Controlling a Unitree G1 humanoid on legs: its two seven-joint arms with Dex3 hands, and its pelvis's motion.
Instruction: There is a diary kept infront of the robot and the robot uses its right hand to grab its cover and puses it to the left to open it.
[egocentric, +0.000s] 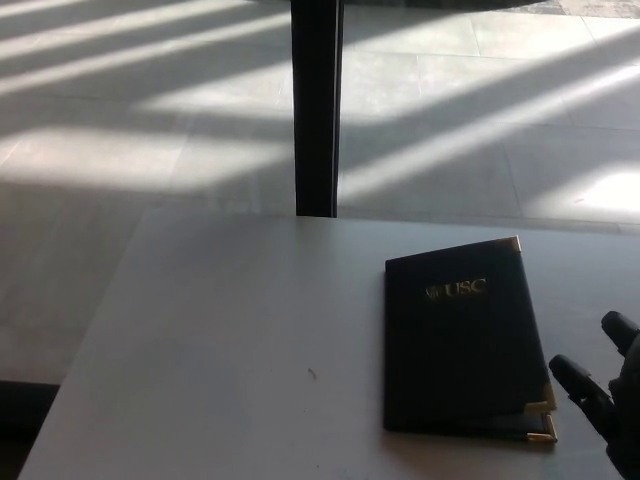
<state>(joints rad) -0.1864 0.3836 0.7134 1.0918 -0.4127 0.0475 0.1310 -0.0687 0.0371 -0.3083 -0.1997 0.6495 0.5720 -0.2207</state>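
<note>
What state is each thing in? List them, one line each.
diary: closed, lying flat on the table, cover lifting slightly at the near right corner.
right hand: open, fingers apart, beside the diary's right edge, not touching it.
left hand: not in view.
table: holds only the diary.

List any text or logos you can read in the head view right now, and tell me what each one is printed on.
"USC": gold letters on the closed dark cover of the diary, near its top edge.
A small gold emblem sits just left of those letters; too small to make out.
No other text shows on the table, the floor or the right hand.
</note>
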